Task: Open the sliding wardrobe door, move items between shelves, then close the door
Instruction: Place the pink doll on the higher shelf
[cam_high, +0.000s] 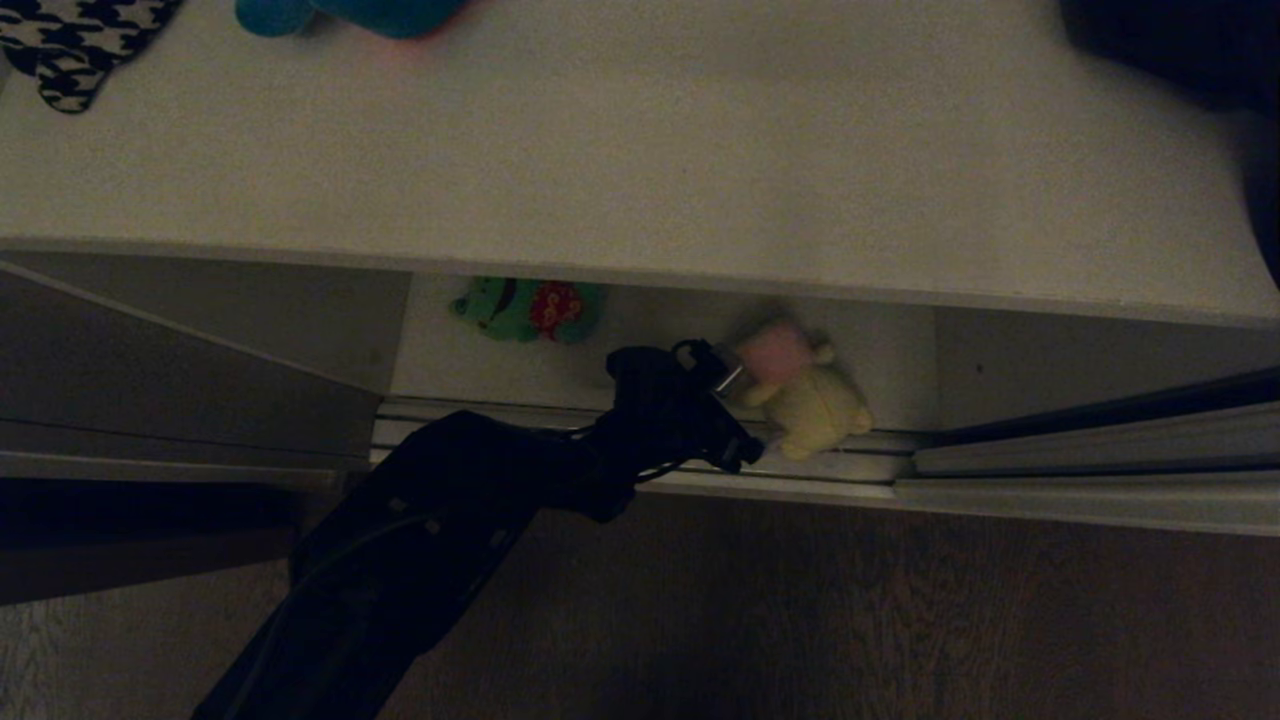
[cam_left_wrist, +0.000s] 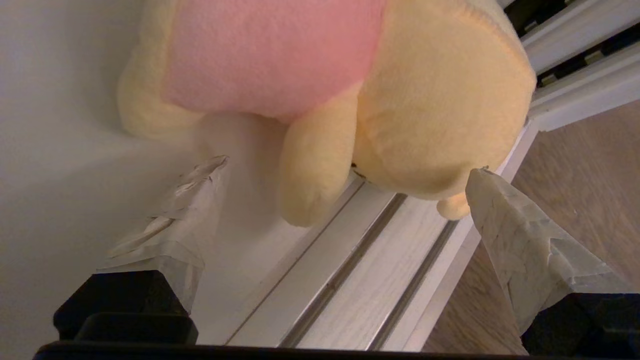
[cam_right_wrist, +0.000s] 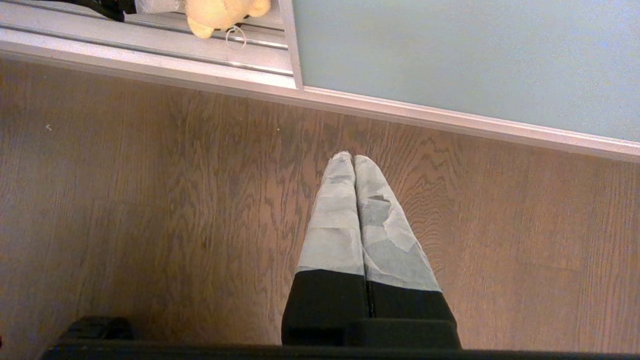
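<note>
Plush first: the cream-yellow toy with the pink patch lies at the front lip of the lowest shelf, its head spilling over onto the ribbed floor track. We have our left gripper low in the wardrobe opening, right up against that toy. In the left wrist view the two taped fingers stand spread as wide as they go, one on the shelf side and one on the floor side, with the toy's head and one stubby arm lying just beyond the tips. Nothing is gripped; the far finger's tip touches or nearly touches the head, and we cannot tell which.

We judge the wide spread to be deliberate: the toy is broad and soft, so the fingers need room to pass on either side before they close. Because it overhangs the track, a squeeze on the head alone could roll it out onto the wooden floor.

The green toy with the red patch sits farther back on the same shelf, partly hidden under the upper shelf. On that wide upper board a blue toy shows at the far edge, beside a black-and-white patterned cloth.

The sliding wardrobe door stands pushed aside to the right, leaving the opening free. Our right gripper hangs parked over the floor, fingers pressed together and empty.
</note>
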